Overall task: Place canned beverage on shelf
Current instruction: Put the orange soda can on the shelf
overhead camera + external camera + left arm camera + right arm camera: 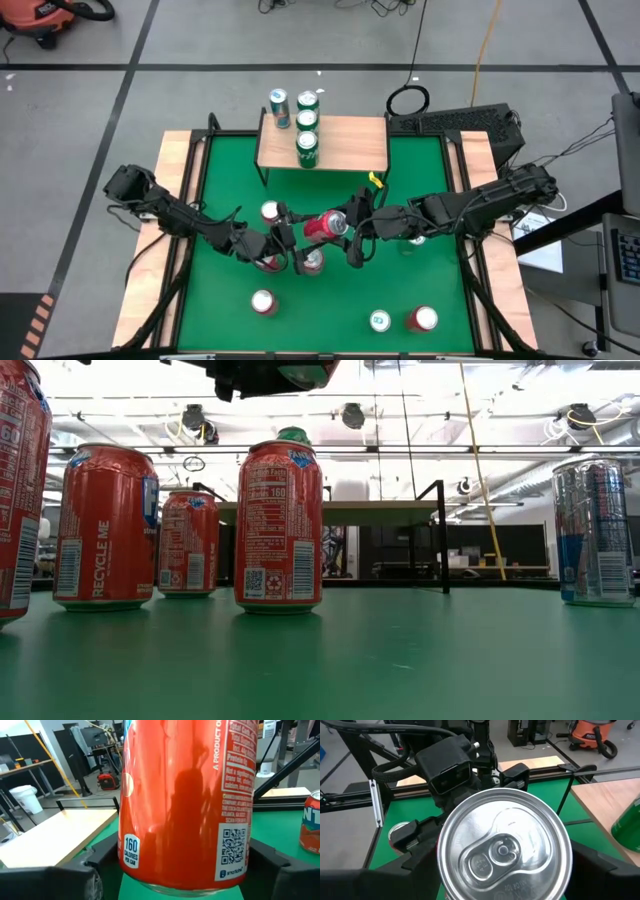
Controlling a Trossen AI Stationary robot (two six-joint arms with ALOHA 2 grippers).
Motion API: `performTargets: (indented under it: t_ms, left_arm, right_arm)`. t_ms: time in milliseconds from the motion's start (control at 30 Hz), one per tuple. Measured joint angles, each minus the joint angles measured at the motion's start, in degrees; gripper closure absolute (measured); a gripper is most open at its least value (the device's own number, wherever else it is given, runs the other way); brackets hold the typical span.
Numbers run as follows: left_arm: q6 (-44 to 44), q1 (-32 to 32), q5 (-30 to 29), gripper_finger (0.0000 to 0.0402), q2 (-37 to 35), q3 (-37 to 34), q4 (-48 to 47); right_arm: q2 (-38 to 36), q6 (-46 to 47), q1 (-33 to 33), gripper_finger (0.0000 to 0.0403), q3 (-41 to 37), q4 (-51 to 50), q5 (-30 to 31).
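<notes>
Red can (325,225), lying sideways above the green tabletop (420,270) at mid-table, between both grippers: right gripper (352,234) jaws clasp it; left gripper (291,238) jaws flank its other end, grip uncertain. Shelf (345,145) behind carries four cans (307,148).

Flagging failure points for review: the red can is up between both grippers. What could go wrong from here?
The red can hangs tilted between the left gripper and right gripper; a mistimed release could drop it onto the standing cans beneath. The shelf already carries green cans, which a careless placement might topple.
</notes>
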Motion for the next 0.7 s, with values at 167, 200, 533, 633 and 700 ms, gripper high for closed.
performTargets:
  t_ms: [167, 200, 533, 633, 700]
  left_arm:
    - [0.1, -0.8, -0.4, 0.0121, 0.0, 0.0, 0.1]
    - [0.2, -1.0, -0.4, 0.0121, 0.0, 0.0, 0.1]
    - [-1.7, -4.0, 0.8, 0.0115, -0.1, -0.1, 0.2]
    - [-3.6, -4.3, 2.3, 0.0114, -0.1, -0.1, 0.2]
    - [-5.5, -4.4, 5.4, 0.0114, -0.1, -0.1, 0.2]
  right_arm:
    - [0.0, -0.6, 0.3, 0.0101, 0.0, -0.2, -0.3]
    - [0.0, -1.0, 0.4, 0.0097, 0.0, -0.2, -0.6]
    - [0.0, -12.6, 0.7, 0.0044, 0.0, -0.3, -8.0]
    - [0.0, -18.1, 0.7, 0.0043, 0.0, -0.5, -8.4]
    - [0.0, -22.3, 0.7, 0.0043, 0.0, -0.6, -10.7]
